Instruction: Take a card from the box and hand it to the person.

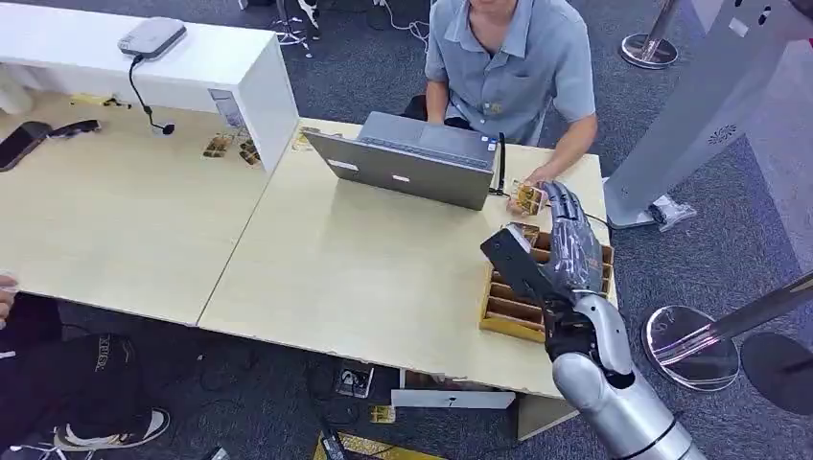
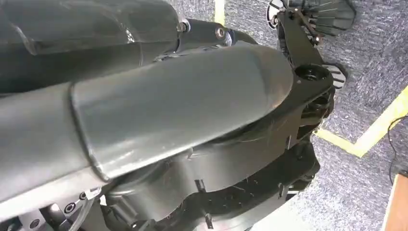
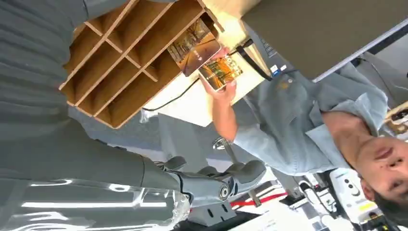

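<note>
A wooden divided box (image 1: 500, 313) sits at the table's front right corner. My right hand (image 1: 573, 241) is raised over its far end with the fingers stretched out and nothing in them. Just beyond my fingertips, the person's hand (image 1: 543, 178) holds a patterned card (image 1: 526, 198). In the right wrist view the same card (image 3: 220, 72) is pinched by the person's hand (image 3: 222, 92), apart from my thumb (image 3: 214, 181). Another card (image 3: 195, 45) lies in a far compartment of the box (image 3: 110, 62).
A grey laptop (image 1: 412, 163) stands open in front of the seated person (image 1: 508, 67), left of the box. A white raised shelf (image 1: 192, 57) is at the back left. Stanchion bases (image 1: 690, 345) stand on the carpet to the right of the table.
</note>
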`<action>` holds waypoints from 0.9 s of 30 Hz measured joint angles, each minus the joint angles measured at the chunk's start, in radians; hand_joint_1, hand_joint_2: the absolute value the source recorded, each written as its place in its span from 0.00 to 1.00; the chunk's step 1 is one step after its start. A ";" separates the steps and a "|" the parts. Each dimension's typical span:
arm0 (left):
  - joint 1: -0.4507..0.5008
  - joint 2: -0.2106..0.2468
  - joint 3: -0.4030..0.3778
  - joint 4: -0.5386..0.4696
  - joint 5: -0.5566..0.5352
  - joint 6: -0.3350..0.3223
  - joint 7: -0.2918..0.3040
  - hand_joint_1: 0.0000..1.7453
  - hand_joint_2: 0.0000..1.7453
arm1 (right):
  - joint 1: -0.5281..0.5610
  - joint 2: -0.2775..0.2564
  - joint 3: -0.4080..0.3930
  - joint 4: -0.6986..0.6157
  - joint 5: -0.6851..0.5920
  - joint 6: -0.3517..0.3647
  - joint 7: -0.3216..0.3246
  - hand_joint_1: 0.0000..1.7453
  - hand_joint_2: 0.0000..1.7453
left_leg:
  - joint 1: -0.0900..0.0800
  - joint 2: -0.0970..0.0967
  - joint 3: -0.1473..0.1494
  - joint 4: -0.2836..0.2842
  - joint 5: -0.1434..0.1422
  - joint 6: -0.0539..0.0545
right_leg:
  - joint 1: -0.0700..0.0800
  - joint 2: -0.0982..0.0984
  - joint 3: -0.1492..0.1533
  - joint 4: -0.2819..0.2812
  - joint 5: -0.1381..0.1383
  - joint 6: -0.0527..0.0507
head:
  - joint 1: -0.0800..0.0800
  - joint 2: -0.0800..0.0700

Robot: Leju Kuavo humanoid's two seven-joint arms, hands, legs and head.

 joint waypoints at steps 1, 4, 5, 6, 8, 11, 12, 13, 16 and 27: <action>0.000 0.001 0.000 0.000 0.000 -0.002 0.002 0.00 0.00 | -0.009 -0.003 0.005 0.000 0.012 0.012 0.006 0.20 1.00 | 0.000 0.000 0.000 0.000 0.000 0.000 | 0.000 0.000 0.000 0.000 0.000 0.000 | 0.000 0.000; -0.001 0.008 -0.001 0.000 0.000 -0.009 0.004 0.00 0.00 | -0.054 -0.013 0.021 0.001 0.112 0.085 0.061 1.00 1.00 | 0.000 0.000 0.000 0.000 0.000 0.000 | 0.000 0.000 0.000 0.000 0.000 0.000 | 0.000 0.000; -0.001 0.011 -0.002 0.000 0.000 -0.009 0.005 0.00 0.00 | -0.069 -0.016 0.028 0.002 0.148 0.107 0.076 1.00 1.00 | 0.000 0.000 0.000 0.000 0.000 0.000 | 0.000 0.000 0.000 0.000 0.000 0.000 | 0.000 0.000; -0.002 0.013 -0.002 0.000 0.000 -0.010 0.005 0.00 0.00 | -0.087 -0.021 0.036 0.003 0.184 0.130 0.088 1.00 1.00 | 0.000 0.000 0.000 0.000 0.000 0.000 | 0.000 0.000 0.000 0.000 0.000 0.000 | 0.000 0.000; -0.003 0.018 -0.003 0.000 0.000 -0.012 0.005 0.00 0.00 | -0.111 -0.022 0.051 0.006 0.211 0.158 0.097 1.00 1.00 | 0.000 0.000 0.000 0.000 0.000 0.000 | 0.000 0.000 0.000 0.000 0.000 0.000 | 0.000 0.000; -0.005 0.024 -0.004 0.000 0.000 -0.020 0.005 0.00 0.00 | -0.134 -0.025 0.071 0.013 0.222 0.190 0.100 0.99 1.00 | 0.000 0.000 0.000 0.000 0.000 0.000 | 0.000 0.000 0.000 0.000 0.000 0.000 | 0.000 0.000; -0.006 0.026 -0.005 0.000 0.000 -0.021 0.005 0.00 0.00 | -0.143 -0.025 0.079 0.018 0.222 0.195 0.101 0.98 1.00 | 0.000 0.000 0.000 0.000 0.000 0.000 | 0.000 0.000 0.000 0.000 0.000 0.000 | 0.000 0.000; -0.008 0.028 -0.005 0.000 0.000 -0.023 0.005 0.00 0.00 | -0.151 -0.025 0.084 0.022 0.221 0.199 0.101 0.96 1.00 | 0.000 0.000 0.000 0.000 0.000 0.000 | 0.000 0.000 0.000 0.000 0.000 0.000 | 0.000 0.000; -0.015 0.033 -0.018 0.000 0.000 -0.027 0.005 0.00 0.00 | -0.174 -0.025 0.108 0.045 0.213 0.212 0.101 0.90 1.00 | 0.000 0.000 0.000 0.000 0.000 0.000 | 0.000 0.000 0.000 0.000 0.000 0.000 | 0.000 0.000; -0.023 0.042 -0.040 0.000 0.000 -0.041 0.002 0.00 0.00 | -0.220 -0.001 0.168 0.112 0.182 0.228 0.080 0.79 1.00 | 0.000 0.000 0.000 0.000 0.000 0.000 | 0.000 0.000 0.000 0.000 0.000 0.000 | 0.000 0.000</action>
